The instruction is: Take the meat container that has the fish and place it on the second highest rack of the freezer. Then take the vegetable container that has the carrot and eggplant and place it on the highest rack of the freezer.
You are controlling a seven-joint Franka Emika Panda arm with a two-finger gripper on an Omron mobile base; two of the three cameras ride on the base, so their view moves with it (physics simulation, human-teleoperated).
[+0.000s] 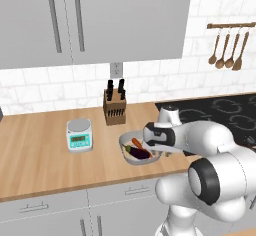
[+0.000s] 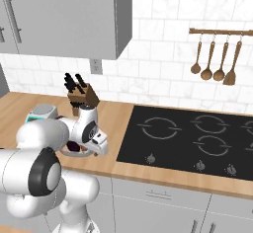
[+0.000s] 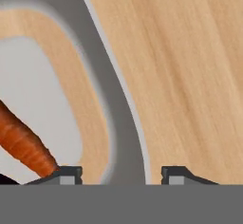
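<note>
Wooden counter (image 1: 40,155) runs under your arm, with a scale (image 1: 79,134) and a knife block (image 1: 114,107) toward the wall and the black cooktop (image 2: 197,138) beside it. Your vegetable container (image 1: 131,158) sits near the counter's front edge, holding the carrot (image 1: 136,143) and the eggplant (image 1: 137,153). Your gripper (image 3: 121,173) is parted, one fingertip on each side of the container's rim (image 3: 124,137), the carrot (image 3: 23,144) just inside.
</note>
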